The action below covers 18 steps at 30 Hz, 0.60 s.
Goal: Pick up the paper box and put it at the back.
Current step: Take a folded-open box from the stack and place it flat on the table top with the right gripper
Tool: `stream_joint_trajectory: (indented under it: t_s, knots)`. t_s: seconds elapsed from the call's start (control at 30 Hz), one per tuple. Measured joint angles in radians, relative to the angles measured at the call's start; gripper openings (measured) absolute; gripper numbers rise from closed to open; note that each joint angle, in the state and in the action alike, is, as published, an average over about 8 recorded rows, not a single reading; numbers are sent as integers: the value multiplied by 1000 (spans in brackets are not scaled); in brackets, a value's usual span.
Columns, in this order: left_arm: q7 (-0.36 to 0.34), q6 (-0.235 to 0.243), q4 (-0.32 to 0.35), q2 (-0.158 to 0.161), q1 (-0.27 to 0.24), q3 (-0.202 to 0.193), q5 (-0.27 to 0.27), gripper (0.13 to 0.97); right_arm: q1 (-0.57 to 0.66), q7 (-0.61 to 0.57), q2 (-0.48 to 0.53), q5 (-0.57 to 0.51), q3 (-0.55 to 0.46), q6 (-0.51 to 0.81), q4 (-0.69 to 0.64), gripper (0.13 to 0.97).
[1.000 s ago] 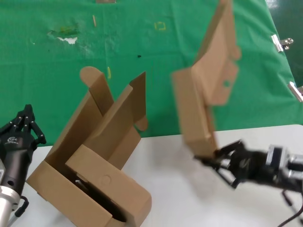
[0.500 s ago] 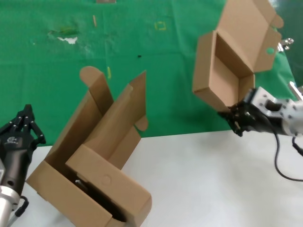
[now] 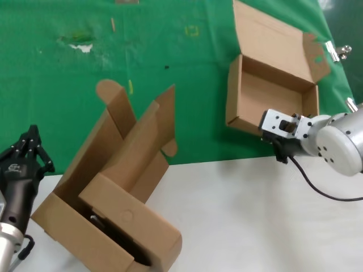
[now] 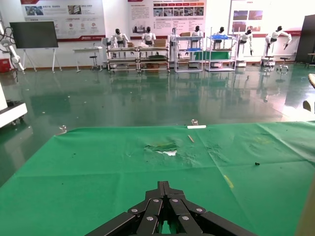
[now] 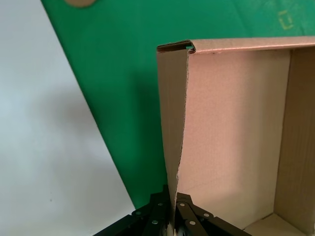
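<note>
The paper box [image 3: 266, 85], a shallow brown cardboard mailer with its lid open, sits over the green cloth [image 3: 85, 73] at the right, near the cloth's front edge. My right gripper [image 3: 282, 135] is shut on the box's near wall. In the right wrist view that wall [image 5: 173, 123] runs between the jaws of the right gripper [image 5: 173, 196], and the box's inside [image 5: 236, 128] shows beside it. My left gripper [image 3: 31, 141] is parked at the left over the green cloth, shut and empty; it also shows in the left wrist view [image 4: 165, 186].
Two similar brown boxes [image 3: 113, 204] lie stacked together on the white tabletop [image 3: 255, 226] at the front left, flaps up. The cloth has yellow marks [image 3: 193, 31] and a worn whitish patch [image 3: 82, 48]. Metal clips [image 3: 337, 51] hold the cloth's right edge.
My right gripper carried the box from above the white tabletop back and right over the green cloth. The box turned from tilted on end to open side up and came down.
</note>
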<state>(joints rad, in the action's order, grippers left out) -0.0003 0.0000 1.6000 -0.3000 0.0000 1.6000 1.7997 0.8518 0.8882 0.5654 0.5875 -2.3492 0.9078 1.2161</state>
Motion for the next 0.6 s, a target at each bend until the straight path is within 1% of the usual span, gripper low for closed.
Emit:
stream_joint_trajectory:
  t_s: [0.1,0.2,0.37,0.6]
  knots:
    - [0,0,0,0,0,0,0,140,-9,-7,-30,-70,23,44,9,138]
    - [0,0,0,0,0,0,0,140,-21,-27,-50,-110,51,85,29,138]
    - [0,0,0,0,0,0,0,140,-46,-83,-65,-134,95,138,73,138]
    - [0,0,0,0,0,0,0,140,-78,-185,-73,-147,140,179,121,138]
